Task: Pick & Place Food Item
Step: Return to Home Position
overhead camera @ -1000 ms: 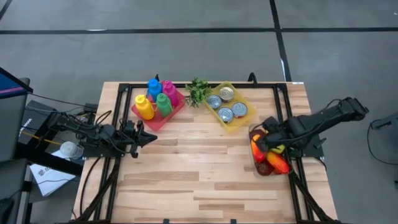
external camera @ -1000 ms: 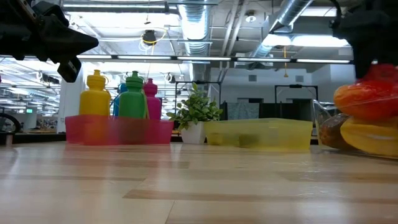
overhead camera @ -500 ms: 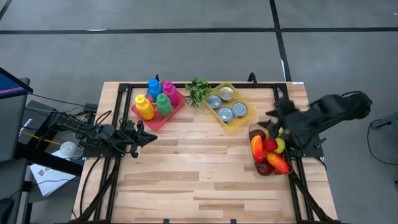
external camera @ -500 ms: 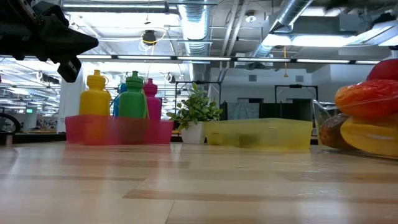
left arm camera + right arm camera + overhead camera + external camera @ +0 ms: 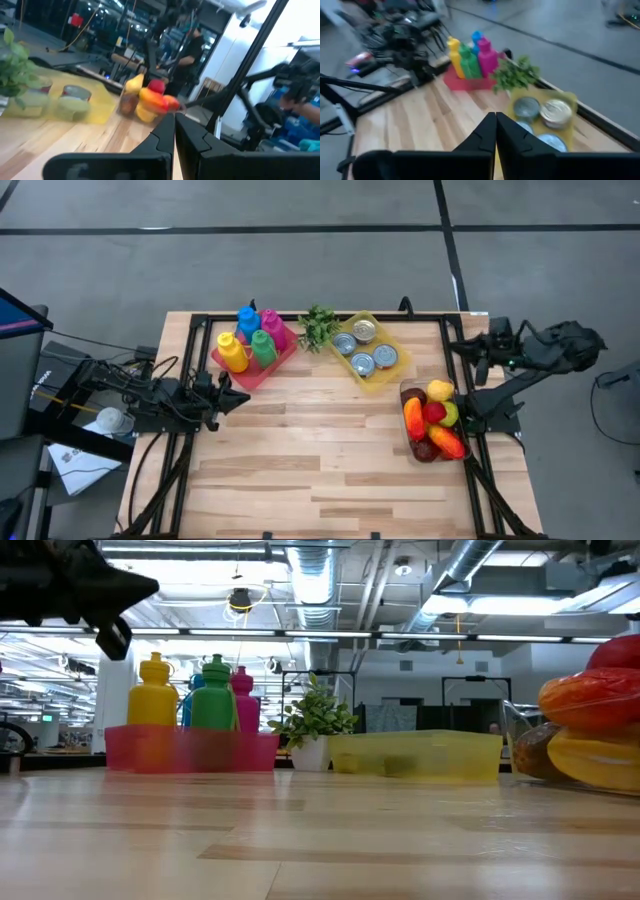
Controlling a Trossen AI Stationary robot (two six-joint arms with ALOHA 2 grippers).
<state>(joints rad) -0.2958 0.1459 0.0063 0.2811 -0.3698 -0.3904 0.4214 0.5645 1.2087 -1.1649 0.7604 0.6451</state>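
A clear bin (image 5: 409, 448) at the table's right edge holds food items: a yellow fruit (image 5: 438, 390) at its far end, a red one (image 5: 432, 413), a green one and orange ones (image 5: 447, 442). The low view shows the same pile (image 5: 590, 705). My right gripper (image 5: 452, 347) hangs shut and empty over the far right corner, beyond the bin; its fingers meet in the right wrist view (image 5: 495, 125). At the table's left edge my left gripper (image 5: 243, 397) is shut on nothing, its fingers closed together (image 5: 174, 131).
A yellow tray (image 5: 388, 377) with several cans stands at the far middle. A small green plant (image 5: 318, 326) is beside it, and a pink tray (image 5: 250, 372) with several coloured bottles is at the far left. Bare wood lies across the middle and near side.
My right gripper has risen out of the fruit bin and drawn back toward the table's far right corner, carrying nothing. The yellow fruit now shows at the bin's far end, where the gripper stood. The left arm has kept still.
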